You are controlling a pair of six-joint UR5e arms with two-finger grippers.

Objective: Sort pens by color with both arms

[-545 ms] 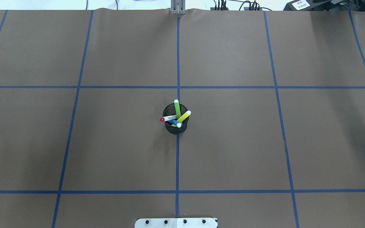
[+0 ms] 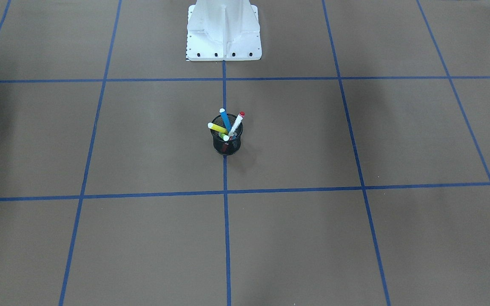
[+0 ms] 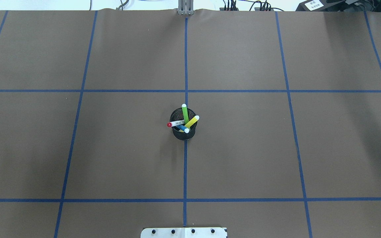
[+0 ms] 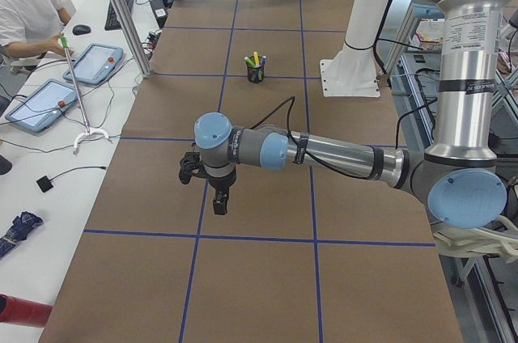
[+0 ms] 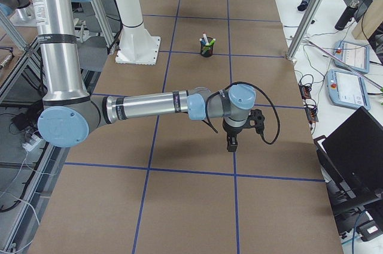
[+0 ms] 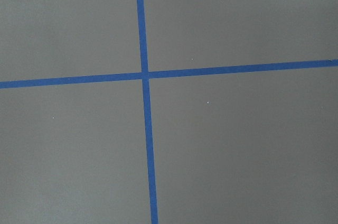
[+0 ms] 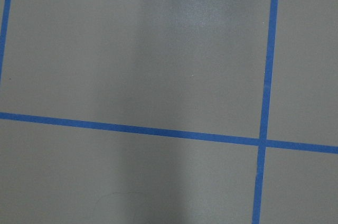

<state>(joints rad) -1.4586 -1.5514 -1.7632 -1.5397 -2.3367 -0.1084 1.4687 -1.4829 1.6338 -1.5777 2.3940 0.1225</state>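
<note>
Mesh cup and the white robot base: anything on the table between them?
No objects. Overhead view shows only brown table cover and a blue tape line between the mesh cup and the white base.

Two opposed steep views, cup (image 3: pixel 184 135) central

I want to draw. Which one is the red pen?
On the brown table with blue tape lines, a black mesh cup stands at the middle. The red pen leans out of it, the only one with a white barrel and red tip.
</note>
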